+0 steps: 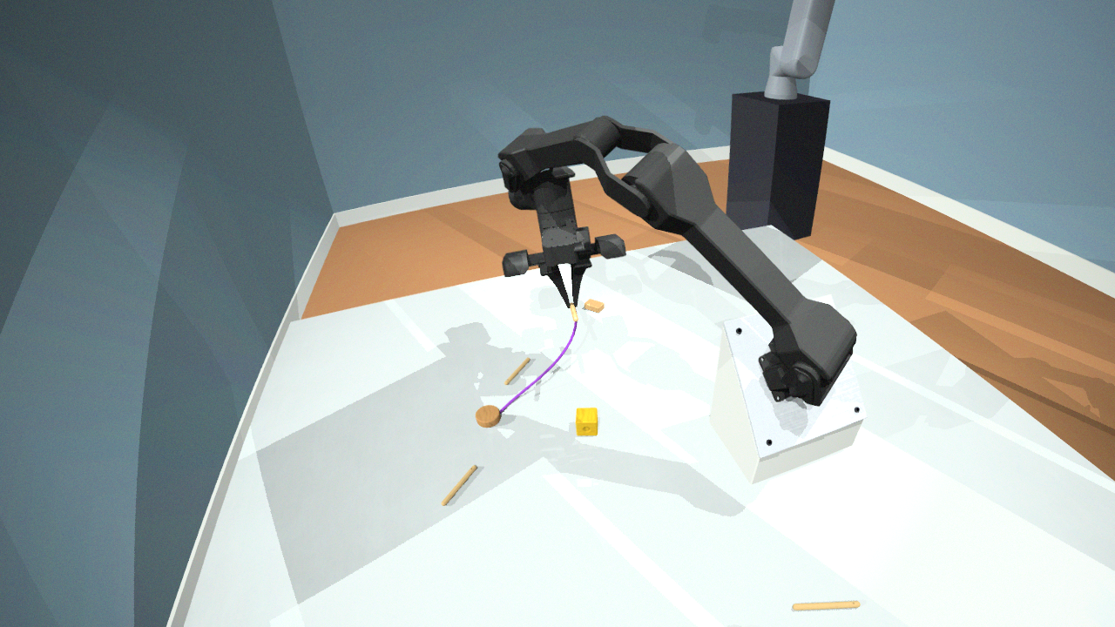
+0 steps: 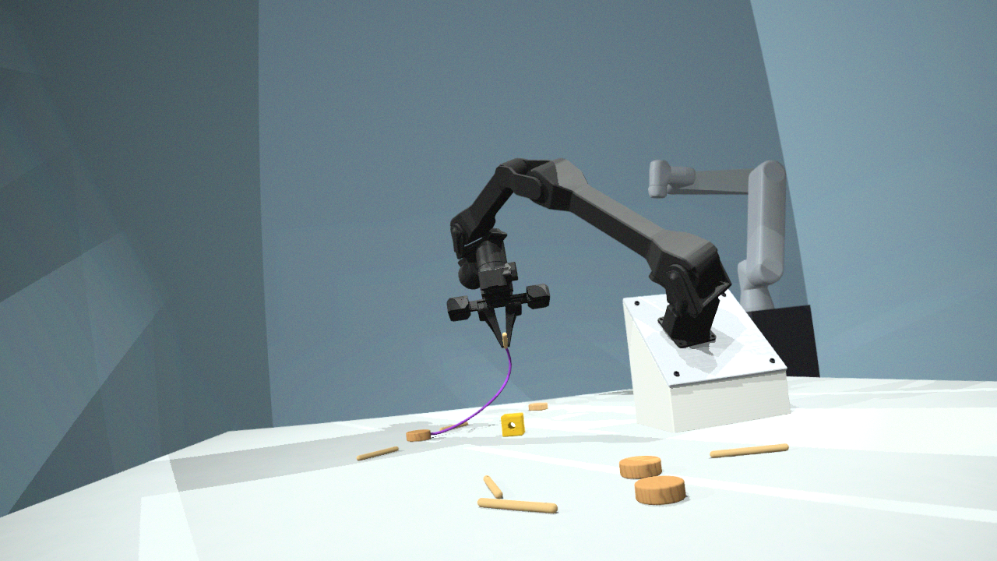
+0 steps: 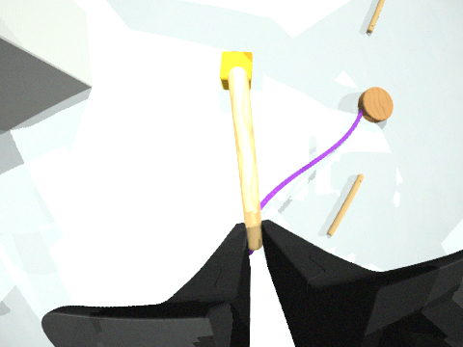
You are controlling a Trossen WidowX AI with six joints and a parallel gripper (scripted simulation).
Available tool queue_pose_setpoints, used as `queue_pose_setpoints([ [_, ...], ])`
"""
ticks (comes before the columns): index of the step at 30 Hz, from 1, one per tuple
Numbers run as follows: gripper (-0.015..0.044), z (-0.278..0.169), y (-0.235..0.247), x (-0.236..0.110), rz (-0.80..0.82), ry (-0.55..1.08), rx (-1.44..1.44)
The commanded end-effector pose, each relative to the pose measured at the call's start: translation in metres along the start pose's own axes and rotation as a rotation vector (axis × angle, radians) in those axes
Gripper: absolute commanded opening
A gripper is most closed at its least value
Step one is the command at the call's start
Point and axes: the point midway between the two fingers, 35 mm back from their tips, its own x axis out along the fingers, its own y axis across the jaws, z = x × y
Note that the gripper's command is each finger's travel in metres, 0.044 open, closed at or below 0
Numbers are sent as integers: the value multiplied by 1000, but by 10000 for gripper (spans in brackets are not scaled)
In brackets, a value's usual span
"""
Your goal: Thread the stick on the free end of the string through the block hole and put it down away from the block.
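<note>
My gripper (image 1: 572, 301) (image 2: 504, 336) (image 3: 253, 230) is shut on one end of the thin wooden stick (image 3: 245, 148) (image 1: 574, 311) (image 2: 504, 340) and holds it high above the table. In the wrist view the stick points toward the yellow block (image 3: 227, 66) (image 1: 587, 421) (image 2: 510, 425), which rests on the table with its hole showing in the exterior view. The purple string (image 1: 545, 375) (image 2: 494, 393) (image 3: 309, 168) hangs in a curve from the held stick down to the round wooden button (image 1: 488, 417) (image 2: 418, 435) (image 3: 376, 104) on the table.
Loose sticks (image 1: 516, 372) (image 1: 460, 484) (image 1: 825, 604) (image 2: 517, 505) (image 2: 748, 450) lie about the table. Two wooden discs (image 2: 639, 467) (image 2: 659, 489) lie near the front in the exterior view. A small wooden piece (image 1: 594, 306) (image 2: 537, 406) lies at the back. The arm's white base (image 1: 787, 425) stands at the right.
</note>
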Motion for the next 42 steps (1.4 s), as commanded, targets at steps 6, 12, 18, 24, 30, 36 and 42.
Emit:
queue_pose_setpoints([
  [6, 0, -1, -1, -2, -11, -1, -213],
  [12, 0, -4, -3, -3, -35, -6, -124],
  [18, 0, -12, -7, -5, -93, -26, 90],
  [24, 0, -14, -8, -6, -106, -33, 144],
  [30, 0, -13, -6, -3, -92, -34, 123],
  [36, 0, -14, -8, 1, -87, -18, 126],
  [42, 0, -15, -10, 8, -81, 8, 131],
])
